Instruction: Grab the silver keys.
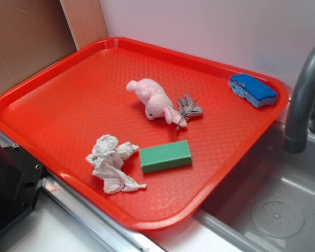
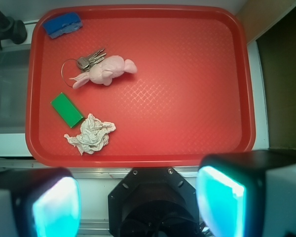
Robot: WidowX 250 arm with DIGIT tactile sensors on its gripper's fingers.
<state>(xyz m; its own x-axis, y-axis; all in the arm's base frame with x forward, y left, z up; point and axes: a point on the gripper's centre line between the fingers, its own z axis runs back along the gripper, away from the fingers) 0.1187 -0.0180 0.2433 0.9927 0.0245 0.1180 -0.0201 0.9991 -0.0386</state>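
A red tray (image 2: pixel 197 74) with a raised rim fills most of the wrist view, seen from above. Its right half is bare textured plastic. All the objects sit in its left half.

The silver keys (image 2: pixel 90 59) lie in the upper left part of the tray, touching the pink plush toy (image 2: pixel 106 71). The bunch fans out with the blades pointing up and to the right in this view, so its long axis runs diagonally. A thin wire loop (image 2: pixel 64 69) curves out to the left of the keys. The toy lies just below and to the right of them, stretched along roughly the same diagonal.

A blue sponge (image 2: pixel 63 23) rests in the top left corner, against the rim. A green block (image 2: pixel 66 109) and a crumpled white cloth (image 2: pixel 91 134) lie near the lower left edge, apart from the keys. A sink with a grey faucet (image 1: pixel 304 100) borders the tray on that side.

The gripper (image 2: pixel 138 200) hangs above the near rim, off the tray, its two fingers (image 2: pixel 54 205) spread wide and holding nothing.
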